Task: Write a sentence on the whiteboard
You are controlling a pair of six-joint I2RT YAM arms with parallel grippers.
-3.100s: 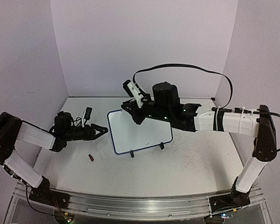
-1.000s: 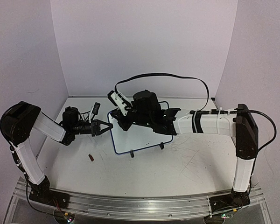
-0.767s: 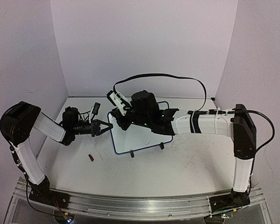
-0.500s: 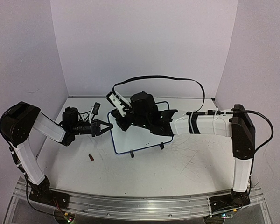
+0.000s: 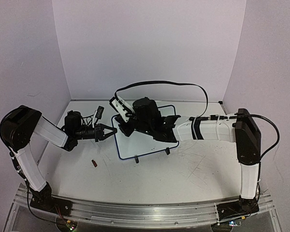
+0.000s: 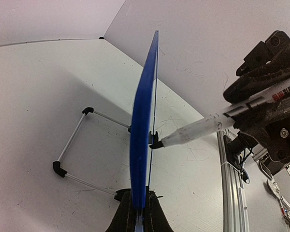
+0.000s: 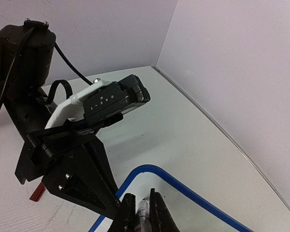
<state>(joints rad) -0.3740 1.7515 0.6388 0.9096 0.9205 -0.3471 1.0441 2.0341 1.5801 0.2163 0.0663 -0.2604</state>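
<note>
The whiteboard (image 5: 142, 143) stands tilted on its black feet mid-table, white face with a dark blue rim. My left gripper (image 5: 111, 132) is shut on its left edge; in the left wrist view the board (image 6: 141, 125) is edge-on between my left gripper's (image 6: 140, 213) jaws. My right gripper (image 5: 127, 128) hangs over the board's upper left corner, shut on a white marker (image 6: 198, 129) whose black tip touches the face. The right wrist view shows the marker (image 7: 143, 211) between my right gripper's (image 7: 143, 205) jaws, below the rim's corner (image 7: 150, 169). The sentence is out of view; the bare face shows no writing.
A small dark red cap (image 5: 94, 163) lies on the table left of and nearer than the board. The wire stand (image 6: 70, 145) props the board from behind. Lilac walls close the back and sides. The right arm's black cable (image 5: 159, 84) arcs above the board.
My left gripper swung in and shut on the board's left edge. My right gripper with the marker moved left from the board's top middle to its upper left corner, creeping left over the last second.
</note>
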